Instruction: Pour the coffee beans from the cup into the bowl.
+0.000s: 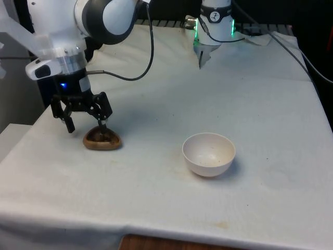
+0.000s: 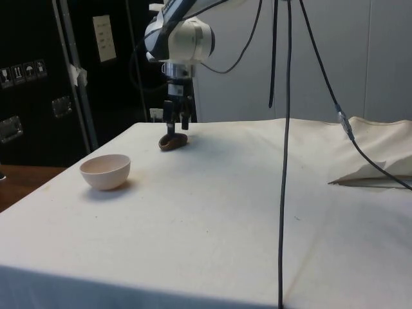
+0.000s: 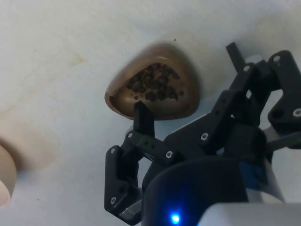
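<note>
A shallow brown cup [image 1: 102,139] holding dark coffee beans [image 3: 153,84] rests on the white cloth at the front view's left. My gripper [image 1: 86,127] hangs open just over it. One fingertip [image 3: 140,109] is down at the cup's rim, and the other [image 3: 231,48] stands off beyond the cup's side. The side view shows the gripper [image 2: 177,123] directly above the cup [image 2: 172,142]. An empty white bowl [image 1: 208,164] stands upright some way to the front view's right of the cup, and in the side view the bowl [image 2: 105,174] sits nearer the table's edge.
A black cable [image 2: 285,161] hangs down across the side view. The cloth is folded up [image 2: 373,174] at that view's right. The table's front edge [image 1: 166,232] runs well below the bowl. Faint stains mark the cloth around the bowl.
</note>
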Robot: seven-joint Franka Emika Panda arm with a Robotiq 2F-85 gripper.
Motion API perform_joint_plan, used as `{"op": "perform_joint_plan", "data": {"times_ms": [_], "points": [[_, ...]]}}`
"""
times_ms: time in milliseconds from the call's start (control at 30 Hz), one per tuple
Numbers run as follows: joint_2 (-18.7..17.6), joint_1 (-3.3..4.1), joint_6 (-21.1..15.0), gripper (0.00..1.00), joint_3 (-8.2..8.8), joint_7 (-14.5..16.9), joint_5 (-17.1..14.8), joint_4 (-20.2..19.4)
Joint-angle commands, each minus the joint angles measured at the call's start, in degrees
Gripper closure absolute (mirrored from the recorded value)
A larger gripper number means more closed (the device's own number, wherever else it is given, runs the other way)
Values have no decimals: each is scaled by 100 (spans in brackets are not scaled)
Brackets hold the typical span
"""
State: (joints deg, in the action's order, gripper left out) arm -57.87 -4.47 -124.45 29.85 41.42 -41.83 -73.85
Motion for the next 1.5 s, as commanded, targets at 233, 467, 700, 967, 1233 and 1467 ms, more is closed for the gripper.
{"op": "perform_joint_plan", "data": {"times_ms": [233, 467, 700, 967, 1233, 1467], "points": [[-23, -17, 29, 0, -17, -17, -6, 29], [-86, -17, 40, 0, 6, -40, 6, 52], [-40, 0, 46, 0, 40, -80, 6, 34], [-103, -11, 52, 0, 63, -138, 11, 80], [-80, 0, 6, 0, 74, -120, 0, 34], [-172, -11, 63, 0, 63, -223, 0, 166]]}}
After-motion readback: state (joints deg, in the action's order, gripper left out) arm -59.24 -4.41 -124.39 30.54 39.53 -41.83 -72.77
